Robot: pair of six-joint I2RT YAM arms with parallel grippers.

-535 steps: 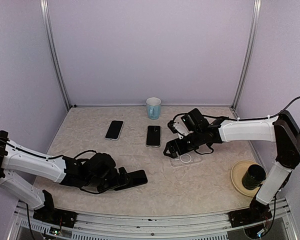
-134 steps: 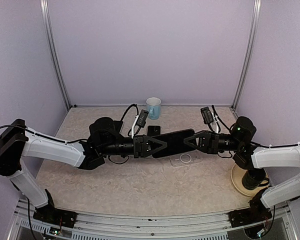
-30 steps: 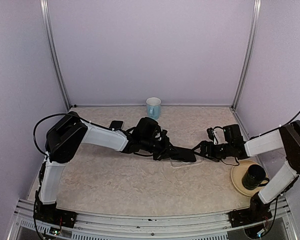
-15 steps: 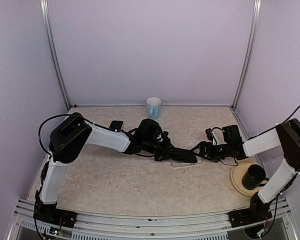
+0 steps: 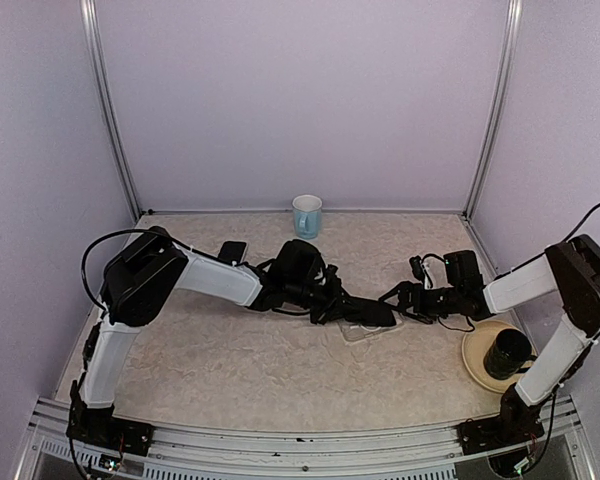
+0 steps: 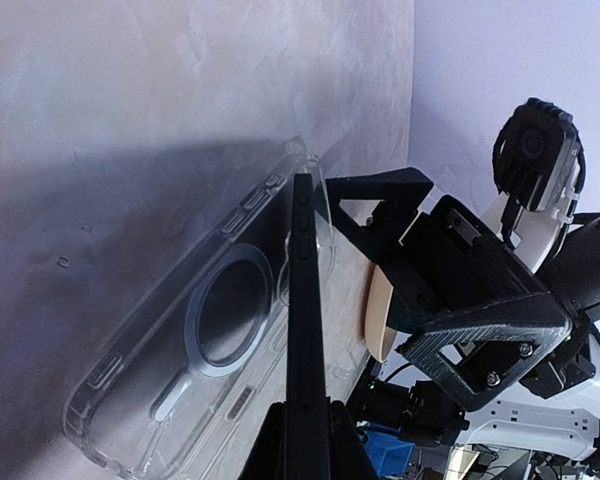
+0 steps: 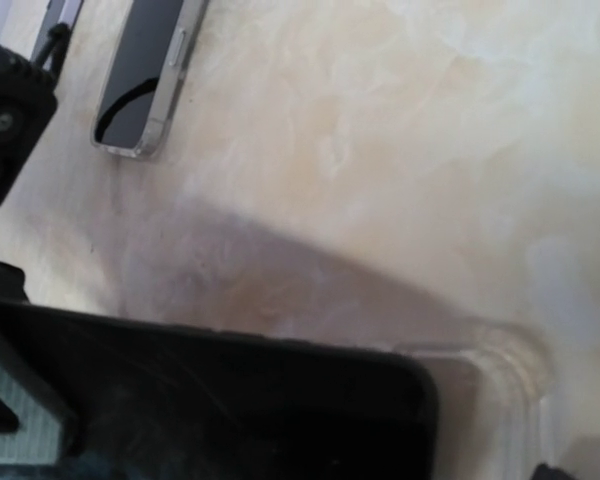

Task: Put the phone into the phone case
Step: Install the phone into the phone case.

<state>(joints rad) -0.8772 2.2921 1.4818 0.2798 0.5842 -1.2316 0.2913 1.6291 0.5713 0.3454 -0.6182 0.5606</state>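
while the left gripper (image 5: 335,305) clamps the phone (image 6: 305,330) tilted over the clear case (image 6: 170,380), seating it remains; the right gripper (image 5: 393,297) stands wide nearby.

The phone (image 5: 368,310) sits over the phone case (image 5: 358,333) — mug (image 5: 307,215) behind, plate (image 5: 473,356) right.

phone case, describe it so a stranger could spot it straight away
On the beige table, look just right of the middle. The phone case lies there, partly under the black phone that the left gripper holds. Unlike the dark spare phones nearby, it is clear plastic with a round ring.
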